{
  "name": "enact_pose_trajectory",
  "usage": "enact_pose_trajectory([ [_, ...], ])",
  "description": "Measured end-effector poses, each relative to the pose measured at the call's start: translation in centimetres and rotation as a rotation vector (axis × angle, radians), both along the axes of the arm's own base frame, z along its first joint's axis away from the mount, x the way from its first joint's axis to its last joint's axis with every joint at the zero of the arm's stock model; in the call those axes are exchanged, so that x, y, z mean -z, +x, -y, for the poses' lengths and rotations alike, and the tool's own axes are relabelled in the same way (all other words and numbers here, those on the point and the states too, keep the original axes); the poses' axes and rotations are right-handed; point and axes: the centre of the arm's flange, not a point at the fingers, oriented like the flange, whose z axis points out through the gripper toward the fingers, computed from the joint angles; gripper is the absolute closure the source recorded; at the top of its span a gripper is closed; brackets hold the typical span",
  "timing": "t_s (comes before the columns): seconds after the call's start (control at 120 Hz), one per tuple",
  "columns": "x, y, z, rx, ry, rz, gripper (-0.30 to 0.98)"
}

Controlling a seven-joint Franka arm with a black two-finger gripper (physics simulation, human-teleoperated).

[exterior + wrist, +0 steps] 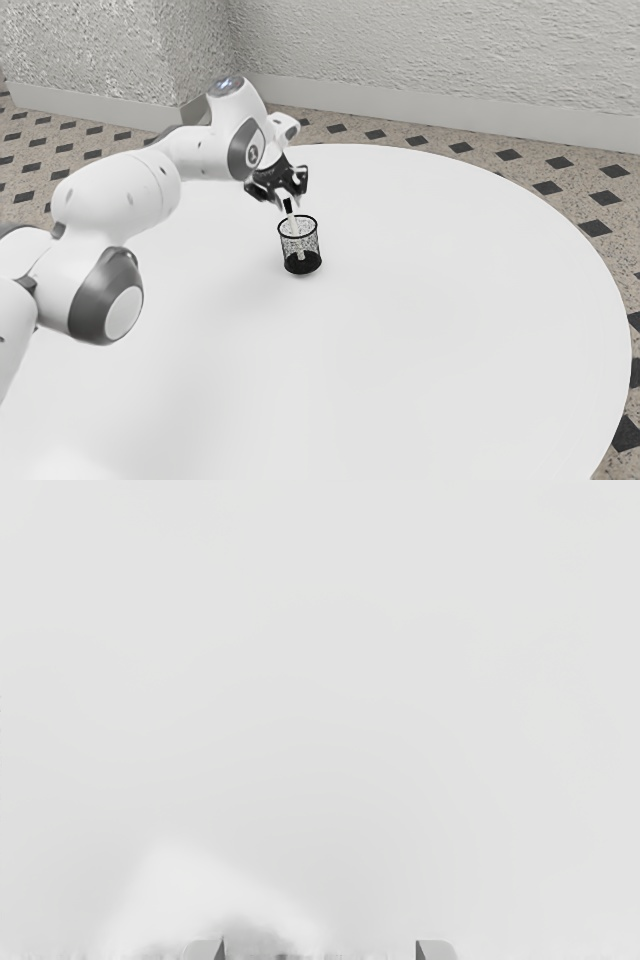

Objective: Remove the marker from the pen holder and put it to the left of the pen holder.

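The black gripper (pixel 290 200) is right above the pen holder in the exterior view, its fingers at the upper end of the marker (pixel 294 225). That marker, white with a dark top, leans inside the black mesh pen holder (pixel 301 264), which stands upright on the table. In the wrist view both tips of the gripper (pixel 320 950) show at the lower edge, standing wide apart. A pale blurred shape with a grey patch lies near one of them; what it is I cannot tell.
The round white table (pixel 430 330) extends around the pen holder on all sides, its curved edge toward the exterior view's right. Behind it are a tiled floor and a textured wall.
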Motion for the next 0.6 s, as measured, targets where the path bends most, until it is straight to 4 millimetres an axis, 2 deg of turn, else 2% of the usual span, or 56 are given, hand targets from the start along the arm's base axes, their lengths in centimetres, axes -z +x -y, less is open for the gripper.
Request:
enact_pose_trajectory([
  [0.267,0.4,-0.2,0.0,-0.004,-0.002,-0.033,0.63],
  [0.467,0.9,-0.2,-0.1,-0.009,-0.003,-0.038,0.65],
  [0.533,0.4,-0.2,-0.2,-0.011,-0.003,-0.032,0.66],
  [0.6,-0.9,-0.3,0.3,-0.006,-0.004,-0.018,0.68],
])
